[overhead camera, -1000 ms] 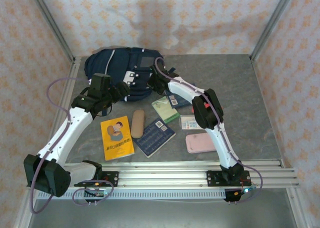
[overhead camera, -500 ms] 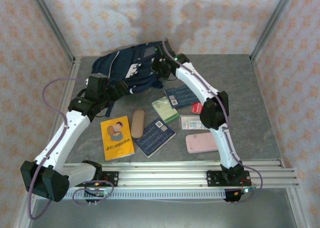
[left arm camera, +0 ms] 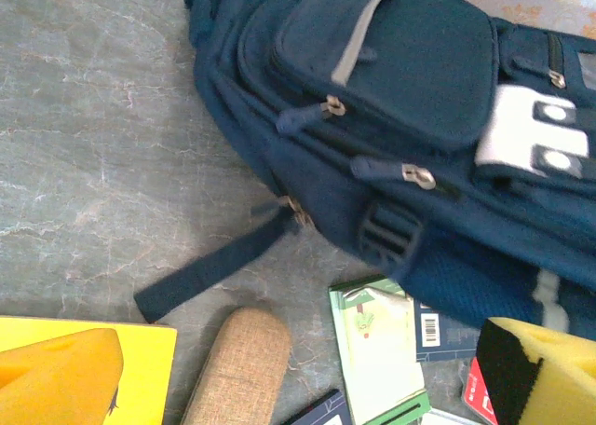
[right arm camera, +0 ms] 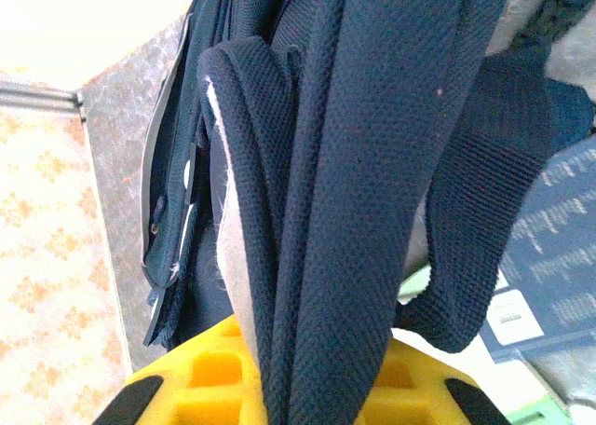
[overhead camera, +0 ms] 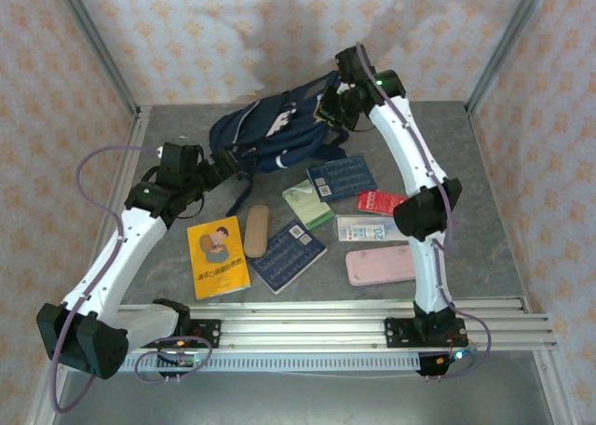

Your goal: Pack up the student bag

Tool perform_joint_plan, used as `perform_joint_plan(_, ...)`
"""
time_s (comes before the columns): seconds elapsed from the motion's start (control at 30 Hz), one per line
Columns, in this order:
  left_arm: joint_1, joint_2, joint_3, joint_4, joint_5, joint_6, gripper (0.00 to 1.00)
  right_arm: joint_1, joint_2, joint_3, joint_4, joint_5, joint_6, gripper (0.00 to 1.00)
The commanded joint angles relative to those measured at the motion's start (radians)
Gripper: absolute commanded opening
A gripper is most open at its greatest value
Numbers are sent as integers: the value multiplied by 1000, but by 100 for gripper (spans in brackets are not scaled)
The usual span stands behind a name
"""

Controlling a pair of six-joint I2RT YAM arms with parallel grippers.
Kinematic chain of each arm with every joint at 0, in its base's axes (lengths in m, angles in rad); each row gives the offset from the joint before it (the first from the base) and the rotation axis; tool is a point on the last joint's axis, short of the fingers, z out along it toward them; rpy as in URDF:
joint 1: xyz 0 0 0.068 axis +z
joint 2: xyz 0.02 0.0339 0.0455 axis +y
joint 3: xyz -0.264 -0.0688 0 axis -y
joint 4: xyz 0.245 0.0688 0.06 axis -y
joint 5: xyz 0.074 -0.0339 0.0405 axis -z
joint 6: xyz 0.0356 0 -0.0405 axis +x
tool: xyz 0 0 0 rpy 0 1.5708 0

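The student bag (overhead camera: 275, 131), a navy backpack, is tilted at the back of the table, with its right end hoisted up. My right gripper (overhead camera: 333, 103) is shut on its dark woven strap (right arm camera: 372, 164), which runs between the yellow pads (right arm camera: 196, 388). The gripper hangs high near the back wall. My left gripper (overhead camera: 223, 169) stands open just left of the bag's low end and holds nothing. In the left wrist view the bag (left arm camera: 400, 117) shows its zipped pockets. A loose strap (left arm camera: 214, 267) trails onto the table ahead of the left gripper (left arm camera: 298, 388).
Loose items lie in front of the bag: a yellow book (overhead camera: 217, 257), a tan case (overhead camera: 256, 230), a dark blue notebook (overhead camera: 287, 255), a green booklet (overhead camera: 308, 204), a blue notebook (overhead camera: 342, 177), a red pack (overhead camera: 380, 202), a white packet (overhead camera: 363, 228) and a pink case (overhead camera: 380, 265).
My right gripper has risen and swung right toward the back wall, dragging the bag's top end up and rightward. The left arm has barely moved.
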Motion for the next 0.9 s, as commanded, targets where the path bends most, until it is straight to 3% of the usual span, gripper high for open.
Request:
perform_joint_plan(0.0, 1, -12, 16, -15, -32, 7, 99, -22, -181, 58, -77, -110, -132, 0)
perform_joint_plan(0.13, 1, -8, 17, -13, -34, 7, 99, -52, -301, -131, -102, -75, -192, 0)
perform_joint_plan(0.3, 2, -6, 14, -13, -34, 7, 99, -78, -497, -528, 4, 98, -211, 0)
perform_joint_plan(0.33, 1, -5, 14, -13, -34, 6, 99, -90, -527, -620, 36, 135, -200, 4)
perform_joint_plan(0.43, 0, 3, 13, -13, -25, 3, 99, -115, -568, -806, 102, 254, -172, 45)
perform_joint_plan(0.5, 0, 10, 13, -12, -15, 1, 99, -117, -562, -850, 104, 358, -173, 60)
perform_joint_plan(0.7, 1, 25, 13, -6, 2, 1, 99, -65, -544, -807, 99, 572, -184, 68)
perform_joint_plan(0.8, 2, 36, 14, 0, 19, 1, 99, -20, -502, -759, 105, 511, -192, 70)
perform_joint_plan(0.87, 0, 45, 11, 9, 37, 1, 99, 17, -464, -743, 138, 405, -168, 69)
